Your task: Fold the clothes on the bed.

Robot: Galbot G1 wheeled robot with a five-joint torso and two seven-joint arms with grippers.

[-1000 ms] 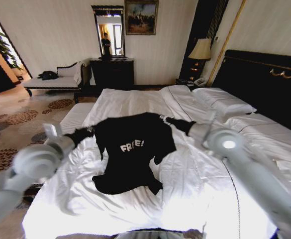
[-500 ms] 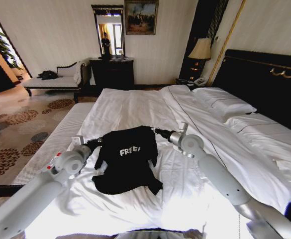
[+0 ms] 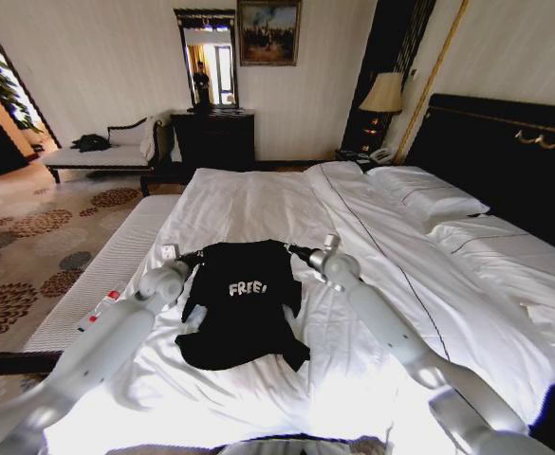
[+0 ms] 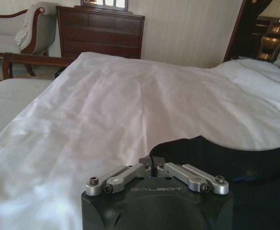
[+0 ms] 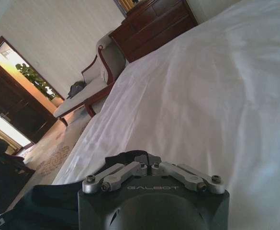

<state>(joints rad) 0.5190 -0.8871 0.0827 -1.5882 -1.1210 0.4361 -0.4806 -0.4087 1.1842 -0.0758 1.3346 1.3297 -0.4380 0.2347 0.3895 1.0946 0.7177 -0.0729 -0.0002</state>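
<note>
One black T-shirt (image 3: pixel 244 301) bunched mid-bed, white FREE lettering up, one large white bed (image 3: pixel 372 237), two grippers at its far corners, left gripper (image 3: pixel 194 258) pinched on left shoulder, right gripper (image 3: pixel 296 250) pinched on right shoulder, two pillows (image 3: pixel 424 194) far right.

arms (image 3: pixel 116 332): pale grey tubes | gripper (image 4: pixel 151 168): black housing (galbot lettering), silver screwed links

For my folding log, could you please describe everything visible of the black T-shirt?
The black short-sleeved T-shirt of soft fabric lies crumpled on the white-sheeted bed, white "FREE" lettering facing up. The left tool and right tool are shut on its top corners, and its lower hem is bunched unevenly.
</note>
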